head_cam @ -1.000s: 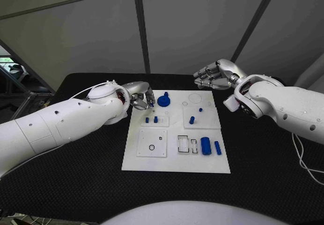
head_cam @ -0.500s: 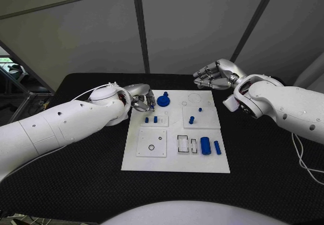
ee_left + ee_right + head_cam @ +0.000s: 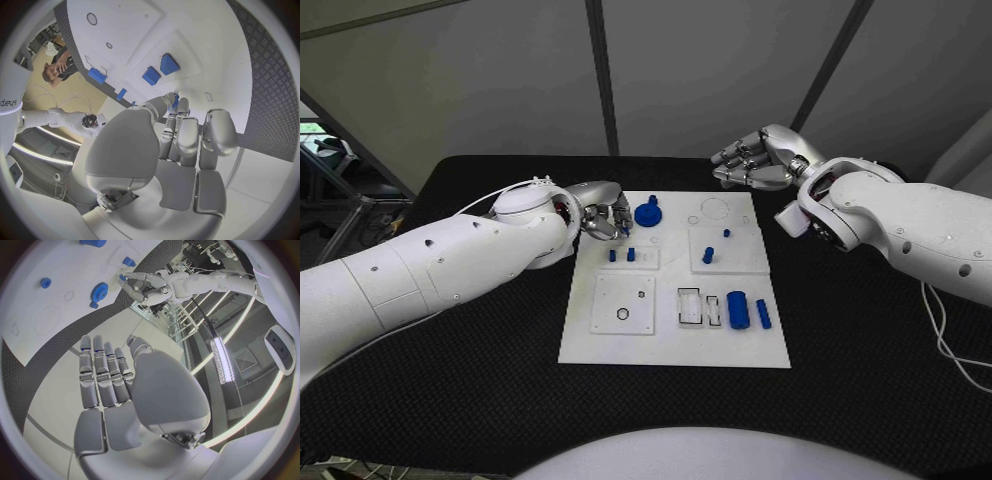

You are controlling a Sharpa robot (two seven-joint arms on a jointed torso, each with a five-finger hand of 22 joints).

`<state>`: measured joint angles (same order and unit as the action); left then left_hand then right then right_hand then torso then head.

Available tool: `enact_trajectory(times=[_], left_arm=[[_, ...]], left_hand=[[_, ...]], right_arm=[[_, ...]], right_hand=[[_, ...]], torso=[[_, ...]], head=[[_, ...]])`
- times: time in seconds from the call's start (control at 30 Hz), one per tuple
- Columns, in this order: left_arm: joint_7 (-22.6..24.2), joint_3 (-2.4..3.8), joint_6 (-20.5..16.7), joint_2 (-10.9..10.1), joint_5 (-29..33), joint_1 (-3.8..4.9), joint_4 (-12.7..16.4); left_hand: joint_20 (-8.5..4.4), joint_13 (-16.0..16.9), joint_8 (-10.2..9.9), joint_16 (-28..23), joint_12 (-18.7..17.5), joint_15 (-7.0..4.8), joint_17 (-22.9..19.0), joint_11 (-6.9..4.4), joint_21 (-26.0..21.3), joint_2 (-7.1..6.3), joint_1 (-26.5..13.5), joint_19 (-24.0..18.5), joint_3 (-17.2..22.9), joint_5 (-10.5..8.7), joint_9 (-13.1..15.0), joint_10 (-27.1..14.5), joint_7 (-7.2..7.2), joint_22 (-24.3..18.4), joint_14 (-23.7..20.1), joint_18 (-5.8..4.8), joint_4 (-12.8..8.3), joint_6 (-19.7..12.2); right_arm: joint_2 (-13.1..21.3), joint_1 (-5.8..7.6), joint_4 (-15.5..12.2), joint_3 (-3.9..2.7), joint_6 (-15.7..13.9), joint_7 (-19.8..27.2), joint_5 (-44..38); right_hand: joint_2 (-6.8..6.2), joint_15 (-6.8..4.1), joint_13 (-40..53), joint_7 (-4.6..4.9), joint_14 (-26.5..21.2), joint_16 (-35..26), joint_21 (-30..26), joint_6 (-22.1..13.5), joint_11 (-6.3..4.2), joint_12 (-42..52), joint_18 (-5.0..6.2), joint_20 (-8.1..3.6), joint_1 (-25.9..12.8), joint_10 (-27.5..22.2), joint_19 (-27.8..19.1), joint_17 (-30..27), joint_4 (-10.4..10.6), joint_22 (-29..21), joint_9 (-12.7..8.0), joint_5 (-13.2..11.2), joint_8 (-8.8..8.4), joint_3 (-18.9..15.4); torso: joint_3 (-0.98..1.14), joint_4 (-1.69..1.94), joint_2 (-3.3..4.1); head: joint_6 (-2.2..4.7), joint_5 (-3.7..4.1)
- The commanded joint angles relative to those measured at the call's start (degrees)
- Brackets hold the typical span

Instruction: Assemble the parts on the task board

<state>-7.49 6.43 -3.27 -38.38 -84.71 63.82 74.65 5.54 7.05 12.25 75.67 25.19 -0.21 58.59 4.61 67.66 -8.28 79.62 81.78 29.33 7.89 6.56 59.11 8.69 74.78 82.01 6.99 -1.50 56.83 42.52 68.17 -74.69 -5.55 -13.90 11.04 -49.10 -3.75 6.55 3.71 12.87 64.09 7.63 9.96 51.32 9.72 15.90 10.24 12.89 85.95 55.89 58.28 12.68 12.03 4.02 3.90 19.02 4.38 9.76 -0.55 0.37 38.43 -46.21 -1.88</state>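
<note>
The white task board (image 3: 672, 335) lies mid-table. A blue gear (image 3: 648, 215) stands near its far edge and shows again as the gear (image 3: 99, 291). Two short blue pegs (image 3: 622, 255) stand side by side below it, seen too as pegs (image 3: 159, 70). A blue cylinder (image 3: 738, 309) and a thin bar (image 3: 763, 313) lie at the near right. My left hand (image 3: 602, 221) hovers at the board's far left corner with fingers curled, pinching a small blue part (image 3: 177, 102) at its tips. My right hand (image 3: 759, 160) hangs beyond the far right corner, its fingers (image 3: 103, 372) straight and holding nothing.
Two more small blue pieces (image 3: 708, 255) stand on the board's right middle panel. A plate with holes (image 3: 625, 303) and rectangular slots (image 3: 692, 306) sit in the near half. Black table (image 3: 444, 390) surrounds the board.
My left hand has moved a little nearer, toward the two short blue pegs. The right hand and the parts on the board have stayed put.
</note>
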Motion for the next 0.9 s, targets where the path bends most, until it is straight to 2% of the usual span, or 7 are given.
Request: enact_trajectory(times=[0.03, 0.9], left_arm=[[0.0, 0.04, 1.6, 0.1, 0.2, 0.07, 0.0], [0.2, -0.01, 1.9, 1.1, 0.2, 0.07, -1.3]], left_hand=[[0.06, 0.0, -0.4, 0.0, -0.3, 0.17, 0.0, -0.07, 0.1, -0.06, -0.5, 0.1, -0.1, -0.35, 0.0, 0.5, -0.13, 0.1, 0.0, -2.11, 0.1, 0.3], [-0.01, 0.2, -0.4, 0.0, -0.4, 0.02, -0.2, -0.25, -0.1, -0.11, -0.8, 0.0, -0.4, -0.49, 0.0, 1.1, -0.34, 0.0, 0.0, -2.04, 0.2, 0.8]], right_arm=[[0.0, 0.08, -0.1, -0.04, 0.1, 0.3, -0.1], [0.0, 0.09, -0.2, -0.04, 0.1, 0.2, -0.1]], right_hand=[[0.26, 0.16, -0.1, 0.56, -0.2, 0.3, -0.2, 0.1, 0.01, 0.3, 0.25, -0.07, -0.4, -0.4, 0.4, -0.1, 0.0, -0.1, 0.1, 0.3, 0.09, 0.3], [0.26, 0.16, -0.1, 0.56, -0.2, 0.4, -0.4, 0.2, 0.01, 0.4, 0.25, -0.09, -0.5, -0.4, 0.5, -0.2, -0.1, -0.1, 0.1, 0.3, 0.11, 0.5]], torso=[[-0.02, 0.05, -0.01], [0.02, -0.01, 0.01]], head=[[-0.04, -0.04], [-0.34, 0.02]])
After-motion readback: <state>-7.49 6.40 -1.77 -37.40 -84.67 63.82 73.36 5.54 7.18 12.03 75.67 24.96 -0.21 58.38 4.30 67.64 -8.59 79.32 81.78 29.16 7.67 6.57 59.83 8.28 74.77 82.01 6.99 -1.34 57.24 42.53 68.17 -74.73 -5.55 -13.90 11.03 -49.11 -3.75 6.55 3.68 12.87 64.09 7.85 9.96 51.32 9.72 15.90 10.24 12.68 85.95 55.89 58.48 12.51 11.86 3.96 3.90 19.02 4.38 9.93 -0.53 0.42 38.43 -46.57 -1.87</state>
